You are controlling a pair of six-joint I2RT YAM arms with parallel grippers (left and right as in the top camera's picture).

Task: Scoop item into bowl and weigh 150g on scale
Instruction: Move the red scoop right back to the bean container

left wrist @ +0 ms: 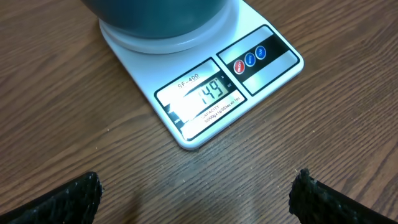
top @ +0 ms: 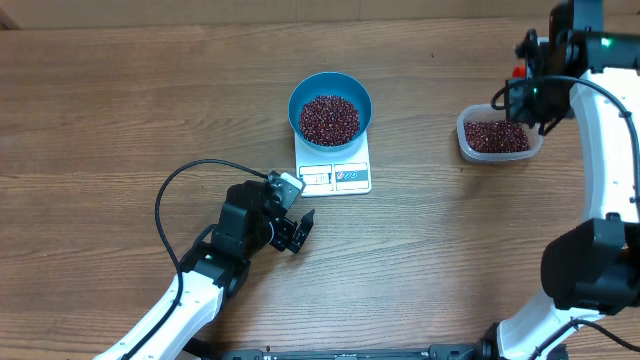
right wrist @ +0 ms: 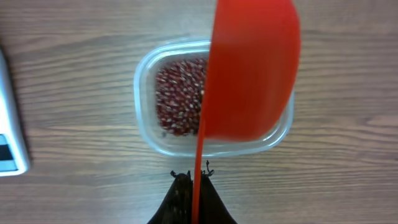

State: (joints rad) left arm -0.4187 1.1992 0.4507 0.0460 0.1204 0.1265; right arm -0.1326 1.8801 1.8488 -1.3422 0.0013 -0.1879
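The left gripper (top: 298,231) is standing with its jaws spread fully and nothing between them, hovering low over the brown wooden table (top: 120,100). Just ahead of its fingertips, the small flat white rectangular scale (top: 333,177) is showing 149 on its display, a hair under the target. Beyond the display, farther from the fingers, the round deep teal-blue bowl (top: 296,95) is sitting on the scale's platform, holding a heap of small dark red-maroon beans (top: 330,119).

The right gripper (right wrist: 193,193) is clamping its fingers tight on the thin handle of a red plastic scoop (right wrist: 252,68). The scoop's cup is reaching out ahead of the fingertips and hanging above the clear rounded-rectangular plastic tub (right wrist: 144,81), which is holding more of the same beans directly beneath it. Whether the cup is carrying any beans cannot be told, since only its outer side is showing.

The beans are looking hard, smooth and light, and are likely to be rolling and pouring freely rather than clumping. Pinching them seems pointless; they are best carried in the cup, with the grip kept on the handle. Only a few more seem to be needed, so a small load and a slow tilt over the bowl are probably what the job is asking for, since an overshoot would be awkward to undo.
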